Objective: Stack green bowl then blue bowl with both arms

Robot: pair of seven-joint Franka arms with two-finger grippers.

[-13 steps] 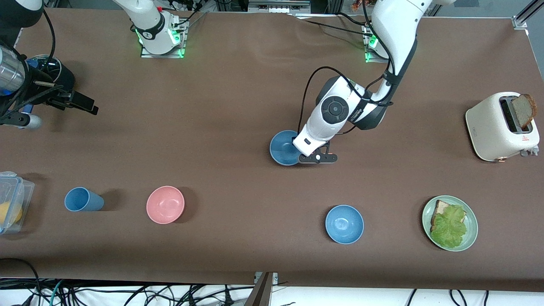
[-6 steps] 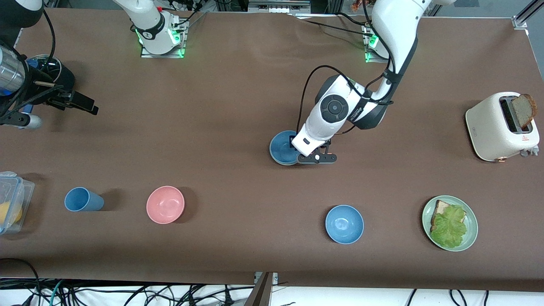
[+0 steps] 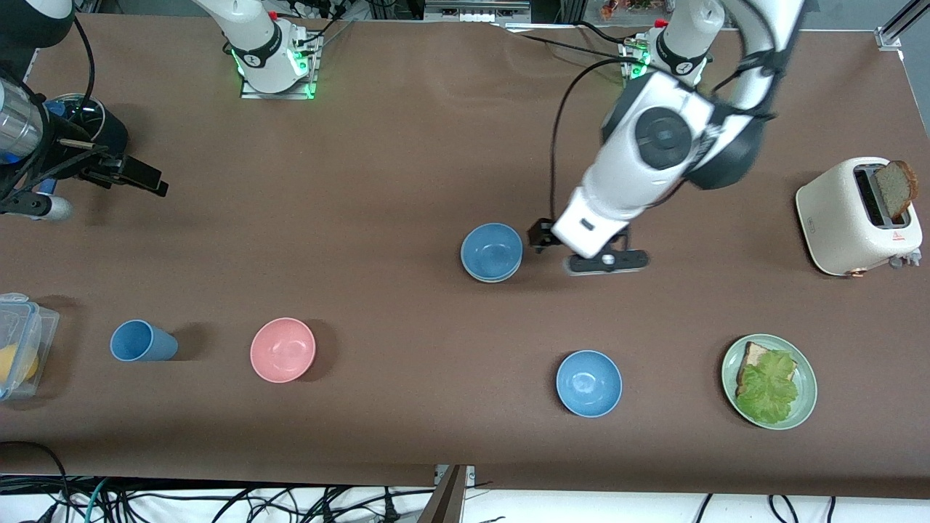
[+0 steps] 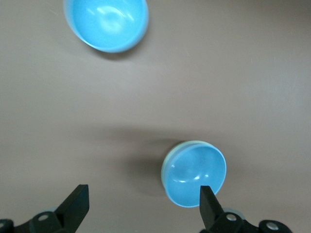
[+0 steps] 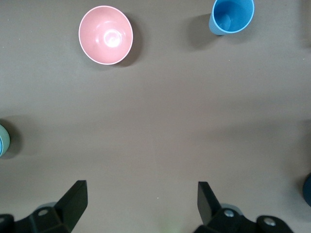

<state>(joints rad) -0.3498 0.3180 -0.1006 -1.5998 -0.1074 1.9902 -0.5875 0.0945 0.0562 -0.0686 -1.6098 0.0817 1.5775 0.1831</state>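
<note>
On the brown tabletop (image 3: pixel 378 160), the right pincer (image 5: pixel 141 204) waits wide open and empty near the right arm's end; mid-table, the blue bowl (image 3: pixel 492 250) sits nested in the green bowl (image 4: pixel 167 158), the left pincer (image 4: pixel 143 204) spread empty above.

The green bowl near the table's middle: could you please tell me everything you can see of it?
Only the rim of the small, round, pale sage-green bowl shows, as a thin pale crescent under the medium-blue bowl nested upright inside it. It looks smooth and matte. The stack sits on the brown table, farther from the front camera than the second blue bowl. Nothing grips it; the open left gripper is above the table beside it.
</note>
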